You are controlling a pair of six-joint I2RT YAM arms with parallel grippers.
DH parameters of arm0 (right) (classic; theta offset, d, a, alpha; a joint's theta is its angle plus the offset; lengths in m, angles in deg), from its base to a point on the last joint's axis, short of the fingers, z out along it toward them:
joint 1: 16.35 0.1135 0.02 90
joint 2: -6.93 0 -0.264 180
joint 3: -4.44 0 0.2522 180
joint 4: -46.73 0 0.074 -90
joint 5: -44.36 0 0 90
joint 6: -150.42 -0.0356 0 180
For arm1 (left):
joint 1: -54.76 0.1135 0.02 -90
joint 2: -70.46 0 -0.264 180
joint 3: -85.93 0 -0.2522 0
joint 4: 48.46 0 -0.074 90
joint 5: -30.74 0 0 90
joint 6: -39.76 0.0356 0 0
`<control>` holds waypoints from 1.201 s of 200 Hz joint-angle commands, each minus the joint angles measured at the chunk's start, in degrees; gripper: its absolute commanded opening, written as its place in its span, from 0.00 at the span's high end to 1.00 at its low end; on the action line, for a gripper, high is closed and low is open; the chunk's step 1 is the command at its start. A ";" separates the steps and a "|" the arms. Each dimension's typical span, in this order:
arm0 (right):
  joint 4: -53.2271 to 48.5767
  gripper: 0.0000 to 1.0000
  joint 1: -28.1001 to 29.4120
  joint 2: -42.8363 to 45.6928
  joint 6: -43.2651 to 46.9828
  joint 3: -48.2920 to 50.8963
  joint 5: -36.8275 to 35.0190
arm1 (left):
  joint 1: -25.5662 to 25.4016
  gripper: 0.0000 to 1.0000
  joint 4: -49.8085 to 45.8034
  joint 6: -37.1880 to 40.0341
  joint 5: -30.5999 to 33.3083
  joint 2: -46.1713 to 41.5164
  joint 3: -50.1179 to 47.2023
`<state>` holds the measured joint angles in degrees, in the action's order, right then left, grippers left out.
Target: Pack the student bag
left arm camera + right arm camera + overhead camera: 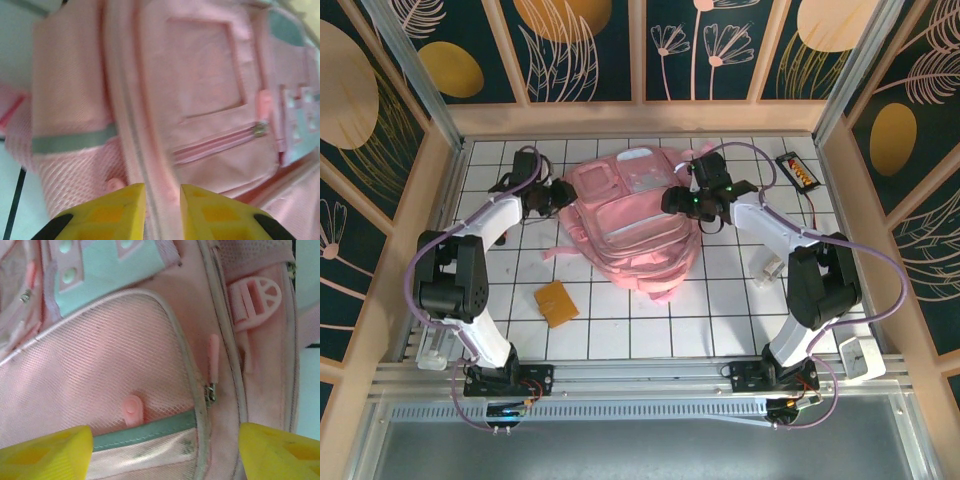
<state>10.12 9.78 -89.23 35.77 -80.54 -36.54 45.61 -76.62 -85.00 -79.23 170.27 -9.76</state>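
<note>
The student bag [640, 225], a big soft pink backpack, lies flat in the middle of the white tiled table. My left gripper [560, 195] is at its left side. In the left wrist view the yellow fingers [120, 210] hover close together above a raised zip seam of the student bag [200, 75], with no fabric in the narrow gap of the gripper [162, 200]. My right gripper [672, 203] hovers over the bag's upper right part. It [165, 440] is wide open above a mesh pocket [100, 370], with a pink zip pull [213, 352] between its fingers and nothing held.
A flat orange-brown item [556, 303] lies on the tiles in front of the bag. A small black and orange object [797, 171] sits at the back right, and a white item [767, 266] lies by the right arm. Wooden walls ring the table.
</note>
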 commanded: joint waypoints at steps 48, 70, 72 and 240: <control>10.42 0.84 -4.35 -9.42 -6.22 2.69 12.37 | -2.15 0.63 3.60 21.96 8.19 -2.39 4.46; 9.90 1.00 -5.23 -13.37 -1.79 -3.18 8.87 | -2.19 0.64 7.06 20.12 4.70 1.60 3.53; 9.51 1.00 -5.30 -13.86 -0.73 -4.00 8.49 | -2.19 0.64 7.20 20.09 4.55 1.83 3.48; 18.59 1.00 -14.40 -12.46 51.72 -11.09 19.18 | -9.48 0.52 -5.15 46.71 -16.14 17.13 23.05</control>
<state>24.50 -3.42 -107.04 81.61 -90.62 -18.46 36.32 -74.63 -36.63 -86.46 180.95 7.48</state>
